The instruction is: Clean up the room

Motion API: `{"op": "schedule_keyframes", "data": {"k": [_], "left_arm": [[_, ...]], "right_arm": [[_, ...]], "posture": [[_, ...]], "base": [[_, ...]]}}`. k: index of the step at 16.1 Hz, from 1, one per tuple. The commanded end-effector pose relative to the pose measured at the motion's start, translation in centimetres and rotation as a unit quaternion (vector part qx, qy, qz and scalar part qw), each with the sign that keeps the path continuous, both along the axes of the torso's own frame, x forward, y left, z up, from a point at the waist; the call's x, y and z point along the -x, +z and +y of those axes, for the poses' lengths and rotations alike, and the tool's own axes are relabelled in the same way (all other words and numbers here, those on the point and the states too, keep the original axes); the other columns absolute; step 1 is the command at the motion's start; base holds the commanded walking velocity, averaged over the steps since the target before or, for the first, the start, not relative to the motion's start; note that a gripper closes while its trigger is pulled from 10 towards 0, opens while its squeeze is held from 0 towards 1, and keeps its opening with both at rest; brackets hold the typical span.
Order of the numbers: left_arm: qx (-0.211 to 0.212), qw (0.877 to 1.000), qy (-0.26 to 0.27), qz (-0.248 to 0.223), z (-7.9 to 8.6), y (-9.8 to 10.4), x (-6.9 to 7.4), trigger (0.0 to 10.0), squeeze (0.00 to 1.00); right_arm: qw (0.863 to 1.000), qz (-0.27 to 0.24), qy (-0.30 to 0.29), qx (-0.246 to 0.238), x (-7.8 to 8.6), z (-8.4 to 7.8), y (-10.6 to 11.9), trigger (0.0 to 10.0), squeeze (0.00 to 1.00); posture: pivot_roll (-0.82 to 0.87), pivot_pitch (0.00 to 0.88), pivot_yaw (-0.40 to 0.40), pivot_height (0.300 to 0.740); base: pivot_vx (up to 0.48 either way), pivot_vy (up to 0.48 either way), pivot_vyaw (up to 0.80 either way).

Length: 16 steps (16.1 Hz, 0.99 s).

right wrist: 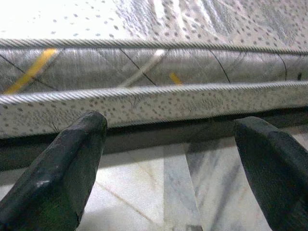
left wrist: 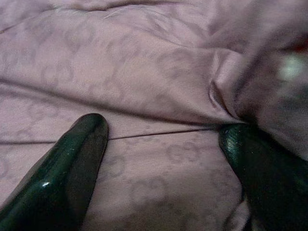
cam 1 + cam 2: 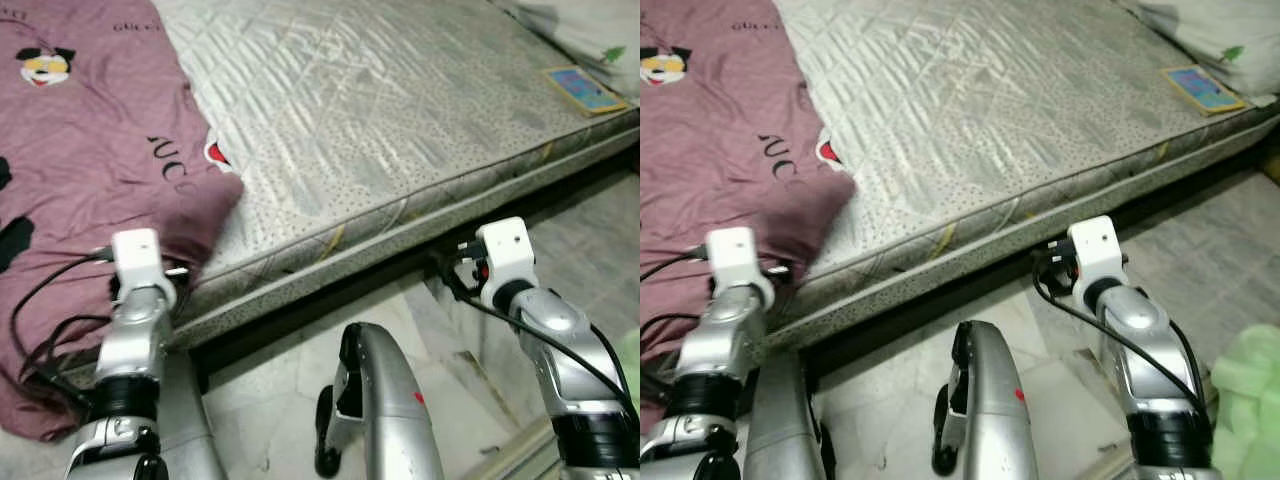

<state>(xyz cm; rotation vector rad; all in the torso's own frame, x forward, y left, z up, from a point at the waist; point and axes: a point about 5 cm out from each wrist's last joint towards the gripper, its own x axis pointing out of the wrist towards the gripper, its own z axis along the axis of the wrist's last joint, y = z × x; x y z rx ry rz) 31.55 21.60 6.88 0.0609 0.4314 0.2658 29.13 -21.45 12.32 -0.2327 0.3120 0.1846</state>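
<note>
A mauve printed blanket (image 3: 90, 150) lies crumpled over the left part of a bare grey mattress (image 3: 380, 110) and hangs over its front edge toward the floor. My left gripper (image 2: 163, 144) is open, its two black fingers (image 2: 72, 168) spread wide against the blanket's cloth. The left arm (image 3: 135, 300) reaches to the blanket's hanging corner. My right gripper (image 1: 168, 139) is open too, held low over the marble floor and facing the mattress's piped side edge (image 1: 159, 91). The right arm (image 3: 520, 280) is at the right, short of the bed.
A small colourful book (image 3: 585, 90) lies at the mattress's far right corner, beside a white pillow (image 3: 590, 30). A dark gap (image 3: 330, 300) runs under the bed. Something pale green (image 3: 1250, 400) sits on the marble floor (image 3: 450, 370) at the right.
</note>
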Motion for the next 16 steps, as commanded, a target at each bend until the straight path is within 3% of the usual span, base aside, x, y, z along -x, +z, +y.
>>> {"op": "schedule_keyframes", "data": {"k": [1,2,3,4,6,8,11,14,16], "left_arm": [[-0.010,0.996,-0.092,0.016,-3.8,-0.8,-0.4,10.0,0.00],[-0.015,0.994,-0.106,0.015,-4.2,-0.7,-0.5,10.0,0.00],[-0.043,0.984,-0.174,0.015,-6.7,-0.8,-0.3,10.0,0.00],[-0.054,0.978,-0.202,0.013,-7.7,-0.9,0.0,10.0,0.00],[-0.078,0.959,-0.272,0.000,-10.0,-1.2,1.2,10.0,0.00],[-0.089,0.948,-0.304,-0.008,-11.1,-1.3,2.3,10.0,0.00],[-0.085,0.948,-0.301,-0.065,-12.0,0.3,2.9,10.0,0.00],[-0.092,0.950,-0.272,-0.120,-11.4,2.0,3.1,10.0,0.00],[-0.100,0.947,-0.243,-0.186,-10.5,4.4,3.4,10.0,0.00]], "right_arm": [[1.000,-0.001,0.002,-0.006,-0.1,0.3,-0.1,10.0,0.00],[1.000,-0.002,0.005,-0.008,-0.1,0.5,-0.1,10.0,0.00],[1.000,-0.004,0.012,-0.016,-0.4,1.1,-0.2,10.0,0.00],[1.000,-0.005,0.015,-0.019,-0.5,1.5,-0.2,10.0,0.00],[0.995,-0.007,0.055,-0.085,-0.3,3.2,0.1,10.0,0.00],[0.987,-0.010,0.107,-0.121,0.3,4.6,0.5,10.0,0.00],[0.984,-0.012,0.128,-0.123,0.2,5.8,0.0,10.0,0.00],[0.984,-0.017,0.118,-0.130,-0.4,6.6,-0.2,10.0,0.00],[0.985,-0.029,0.100,-0.136,-1.2,6.8,-0.2,10.0,0.00]], "posture": [[-0.20,0.170,-0.110,0.536],[-0.20,0.166,-0.109,0.536],[-0.19,0.143,-0.104,0.536],[-0.19,0.134,-0.101,0.536],[-0.18,0.115,-0.092,0.536],[-0.17,0.103,-0.085,0.536],[-0.14,0.074,-0.067,0.536],[-0.12,0.053,-0.055,0.536],[-0.10,0.032,-0.042,0.536]], "base": [[0.000,0.000,0.00],[0.000,0.000,0.00],[0.000,0.000,0.00],[0.000,0.000,0.00],[0.000,0.000,0.00],[0.000,0.000,0.00],[0.000,0.000,0.53],[0.000,0.000,0.53],[0.000,0.000,0.00]]}}
